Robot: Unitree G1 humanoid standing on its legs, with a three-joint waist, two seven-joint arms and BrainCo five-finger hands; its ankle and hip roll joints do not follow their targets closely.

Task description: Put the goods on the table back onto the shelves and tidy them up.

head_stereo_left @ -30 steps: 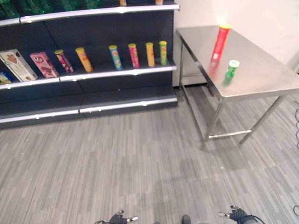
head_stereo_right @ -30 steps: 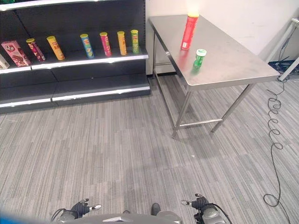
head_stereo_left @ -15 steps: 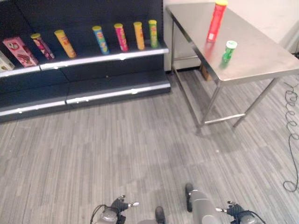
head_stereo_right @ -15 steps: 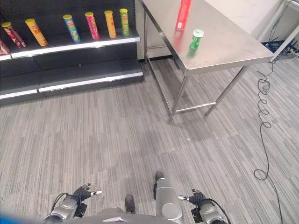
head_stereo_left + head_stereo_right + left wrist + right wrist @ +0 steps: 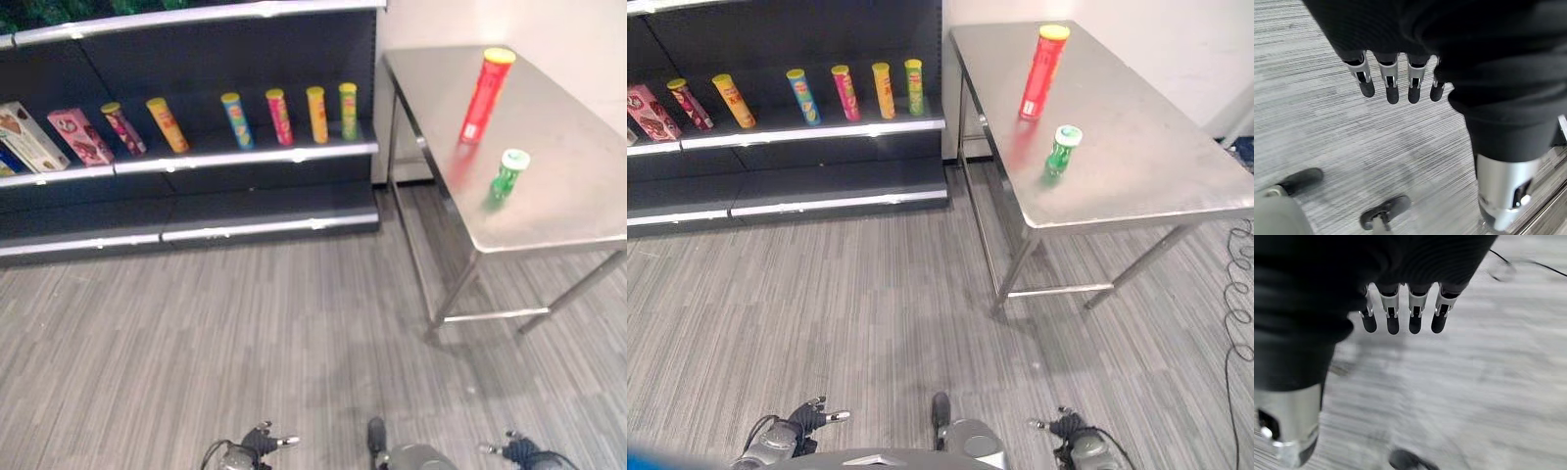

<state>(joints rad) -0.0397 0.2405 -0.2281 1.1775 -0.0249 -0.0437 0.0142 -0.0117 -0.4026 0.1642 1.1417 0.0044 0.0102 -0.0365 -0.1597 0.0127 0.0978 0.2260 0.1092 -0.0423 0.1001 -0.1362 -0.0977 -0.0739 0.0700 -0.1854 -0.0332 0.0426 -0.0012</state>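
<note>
— On the surface? Bare brushed-steel surface (image 5: 1136, 166) on thin metal legs, right of the shelving. Standing upright near its left edge, a tall red tube can with a yellow lid (image 5: 1042, 71). Nearer and a little to the right, apart from it, a short green can with a white lid (image 5: 1061, 150), also upright.

— And the shelving? Dark blue-black shelf unit with silver edge strips (image 5: 245, 157) against the wall, to the left of the surface. Along one shelf, a row of slim tube cans: green (image 5: 348, 111), orange (image 5: 315, 114), pink (image 5: 279, 116) and blue (image 5: 235, 119) standing close together at the right end. Farther left, a yellow tube can (image 5: 168, 124) and a dark red tube can (image 5: 121, 128), both leaning. Beside those, a pink carton (image 5: 79, 135) and a white carton (image 5: 29, 136), tilted back. Lower shelf below, nothing visible on it.

— Left hand? Low over the grey striped floor (image 5: 245, 343), well away from surface and shelf; left hand (image 5: 1393, 78) with fingers straight and relaxed, holding nothing.

— Right hand? Same story: right hand (image 5: 1400, 308) hanging above the floor, fingers straight, loose, nothing between them. Both cans untouched on the surface.
</note>
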